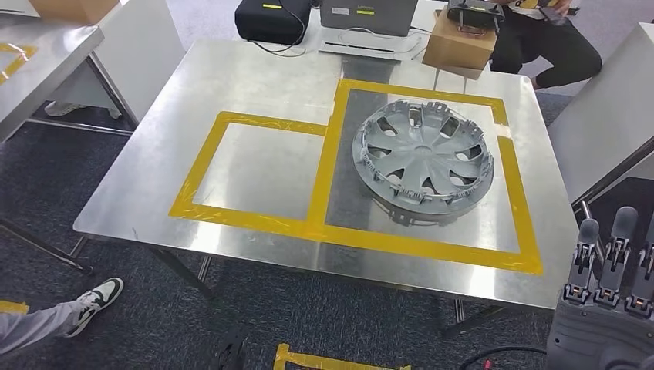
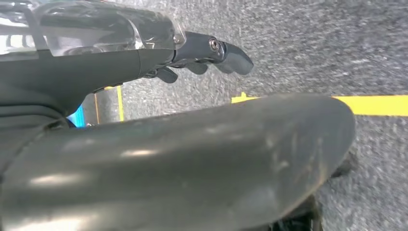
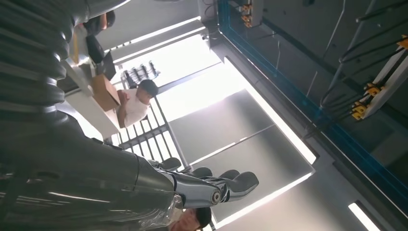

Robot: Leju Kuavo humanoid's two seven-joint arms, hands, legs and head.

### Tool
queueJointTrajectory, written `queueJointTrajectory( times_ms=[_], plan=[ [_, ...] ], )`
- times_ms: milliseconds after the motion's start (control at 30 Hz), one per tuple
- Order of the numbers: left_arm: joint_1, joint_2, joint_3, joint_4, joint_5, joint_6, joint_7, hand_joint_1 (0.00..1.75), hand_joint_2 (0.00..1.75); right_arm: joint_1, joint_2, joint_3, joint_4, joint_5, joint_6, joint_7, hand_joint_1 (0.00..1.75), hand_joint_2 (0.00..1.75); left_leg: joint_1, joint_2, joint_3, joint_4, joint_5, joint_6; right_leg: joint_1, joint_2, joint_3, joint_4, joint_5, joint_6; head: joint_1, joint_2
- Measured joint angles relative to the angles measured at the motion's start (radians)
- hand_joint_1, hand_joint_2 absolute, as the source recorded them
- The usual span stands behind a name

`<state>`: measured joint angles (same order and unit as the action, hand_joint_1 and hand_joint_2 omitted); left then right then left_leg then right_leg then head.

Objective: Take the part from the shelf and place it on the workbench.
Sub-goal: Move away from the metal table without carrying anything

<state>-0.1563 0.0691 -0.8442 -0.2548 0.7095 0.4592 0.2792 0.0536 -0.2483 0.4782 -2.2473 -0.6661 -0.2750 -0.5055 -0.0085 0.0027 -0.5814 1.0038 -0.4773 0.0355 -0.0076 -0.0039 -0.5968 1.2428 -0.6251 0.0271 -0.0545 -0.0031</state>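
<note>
The part, a grey wheel cover (image 1: 423, 158), lies flat on the steel workbench (image 1: 254, 85), inside the right-hand rectangle of yellow tape. My right hand (image 1: 609, 285) is raised off the bench's near right corner, fingers straight and apart, holding nothing. In the right wrist view the same hand (image 3: 211, 185) points up toward the ceiling lights, empty. My left hand (image 2: 207, 53) hangs over grey carpet crossed by a yellow tape line, its fingers stretched out with nothing in them.
A black case (image 1: 270, 19), a grey device (image 1: 369, 15) and a cardboard box (image 1: 459, 42) sit along the bench's far edge. A person (image 1: 551, 42) crouches behind them. Another person's shoe (image 1: 96, 297) is at lower left. A second table (image 1: 38, 62) stands left, a white panel (image 1: 609, 116) right.
</note>
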Motion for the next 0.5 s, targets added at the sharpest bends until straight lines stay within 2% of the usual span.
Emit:
queueJointTrajectory(
  times_ms=[33,100,133,167,233,267,300,333,367,400,433,467,500],
  plan=[
    [0.0,0.0,0.0,0.0,-0.001,-0.001,0.0,0.0,0.0,0.0,0.0,0.0,0.0,0.0,0.0,0.0,0.0,1.75,-0.004,-0.001,-0.007,0.0,0.008,0.0,0.004,0.001,0.045,-0.063,0.03,-0.011,0.0,0.0],
    [-0.001,-0.003,0.0,-0.002,-0.003,-0.005,0.0,0.0,0.0,-0.001,-0.001,0.0,-0.002,0.001,0.0,0.0,0.0,1.75,-0.009,-0.003,-0.018,0.001,0.022,-0.003,0.015,0.005,0.136,-0.209,0.062,-0.035,0.0,0.0],
    [-0.001,-0.004,0.0,-0.002,-0.004,-0.007,0.0,0.0,0.0,-0.001,-0.001,-0.001,-0.004,0.003,-0.001,0.0,0.0,1.75,-0.009,-0.003,-0.022,0.001,0.029,-0.007,0.02,0.006,0.161,-0.257,0.064,-0.043,0.0,0.0],
    [-0.001,-0.005,0.0,-0.003,-0.005,-0.008,0.0,0.0,0.0,-0.001,-0.002,-0.001,-0.006,0.005,-0.003,0.0,0.0,1.75,-0.008,-0.003,-0.026,0.001,0.037,-0.012,0.024,0.007,0.172,-0.281,0.063,-0.047,0.0,0.0],
    [0.0,-0.006,0.0,-0.003,-0.007,-0.008,0.001,0.0,0.0,-0.001,-0.002,-0.001,-0.009,0.011,-0.008,0.0,0.0,1.75,-0.004,-0.003,-0.033,0.001,0.046,-0.024,0.025,0.004,0.168,-0.296,0.079,-0.048,0.0,0.0],
    [0.0,-0.005,0.0,-0.003,-0.007,-0.008,0.001,0.0,0.0,-0.001,-0.002,-0.001,-0.01,0.014,-0.011,0.001,0.0,1.75,-0.003,-0.004,-0.039,0.009,0.033,-0.03,0.023,0.002,0.163,-0.303,0.092,-0.051,0.0,0.0],
    [0.0,-0.005,0.0,-0.003,-0.007,-0.008,0.002,0.0,0.0,-0.001,-0.002,-0.001,-0.012,0.018,-0.013,0.002,0.0,1.75,-0.002,-0.005,-0.049,0.032,0.002,-0.036,0.019,-0.001,0.155,-0.31,0.106,-0.054,-0.001,0.0],
    [0.0,-0.005,0.0,-0.003,-0.008,-0.008,0.002,0.0,0.0,-0.001,-0.002,-0.001,-0.013,0.022,-0.016,0.004,0.0,1.75,0.001,-0.006,-0.064,0.074,-0.044,-0.042,0.016,-0.003,0.144,-0.313,0.119,-0.055,-0.003,0.0],
    [0.0,-0.005,0.0,-0.003,-0.008,-0.008,0.002,0.0,0.0,0.0,-0.003,-0.001,-0.014,0.024,-0.018,0.005,0.0,1.75,0.005,-0.006,-0.081,0.13,-0.094,-0.048,0.015,-0.002,0.131,-0.313,0.13,-0.057,-0.004,0.0],
    [0.0,-0.004,0.0,-0.003,-0.008,-0.008,0.002,0.0,0.0,0.0,-0.003,-0.001,-0.015,0.026,-0.02,0.006,0.0,1.75,0.01,-0.006,-0.096,0.192,-0.131,-0.055,0.013,-0.003,0.115,-0.309,0.14,-0.056,-0.005,0.0],
    [0.001,-0.004,0.0,-0.003,-0.008,-0.008,0.002,0.0,0.0,0.001,-0.003,-0.001,-0.015,0.027,-0.022,0.007,0.0,1.75,0.015,-0.006,-0.102,0.241,-0.147,-0.061,0.011,-0.003,0.098,-0.304,0.148,-0.053,-0.006,0.0],
    [0.001,-0.004,0.0,-0.003,-0.008,-0.008,0.002,0.0,0.0,0.001,-0.004,-0.001,-0.015,0.028,-0.024,0.008,0.0,1.75,0.02,-0.005,-0.096,0.264,-0.139,-0.068,0.009,-0.003,0.08,-0.296,0.156,-0.05,-0.006,0.0],
    [0.001,-0.004,0.0,-0.003,-0.007,-0.008,0.002,0.0,0.0,0.002,-0.004,-0.001,-0.015,0.03,-0.027,0.008,0.0,1.75,0.025,-0.004,-0.073,0.254,-0.114,-0.074,0.005,-0.004,0.062,-0.286,0.162,-0.045,-0.006,0.0]
  ],
)
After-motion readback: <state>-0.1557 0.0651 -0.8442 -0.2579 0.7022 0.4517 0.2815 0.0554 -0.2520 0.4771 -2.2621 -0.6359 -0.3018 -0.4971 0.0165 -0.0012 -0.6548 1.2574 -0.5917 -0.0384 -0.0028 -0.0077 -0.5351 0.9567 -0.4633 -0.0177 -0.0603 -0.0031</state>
